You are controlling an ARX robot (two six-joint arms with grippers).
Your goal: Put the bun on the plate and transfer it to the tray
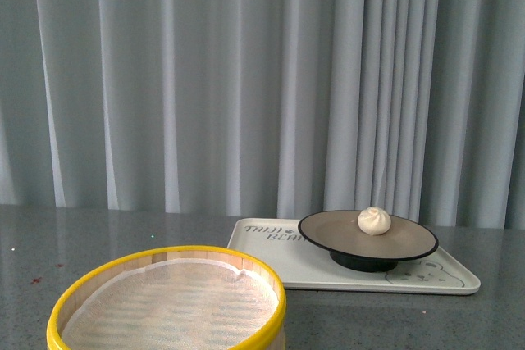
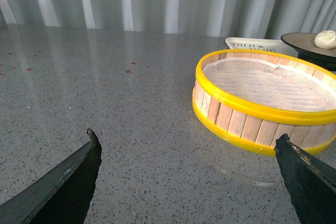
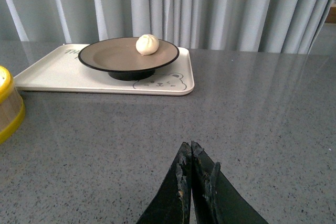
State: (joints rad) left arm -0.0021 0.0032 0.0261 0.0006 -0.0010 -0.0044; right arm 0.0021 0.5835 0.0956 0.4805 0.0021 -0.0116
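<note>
The white pleated bun point(image 1: 374, 220) point(image 3: 147, 44) point(image 2: 325, 39) rests on the beige plate point(image 1: 336, 233) point(image 3: 110, 55) with the black rim. That plate point(image 2: 299, 41) stands on the cream tray point(image 1: 271, 245) point(image 3: 58, 74) point(image 2: 247, 43). My right gripper point(image 3: 190, 145) is shut with nothing in it, low over the grey table, well short of the tray. My left gripper point(image 2: 187, 136) is open and empty, over bare table beside the steamer basket. Neither arm shows in the front view.
A yellow-rimmed wooden steamer basket point(image 1: 168, 305) point(image 2: 265, 95) point(image 3: 6, 103) with a white cloth liner stands at the front left of the speckled grey table point(image 1: 492, 317). A grey curtain point(image 1: 246, 79) hangs behind the table.
</note>
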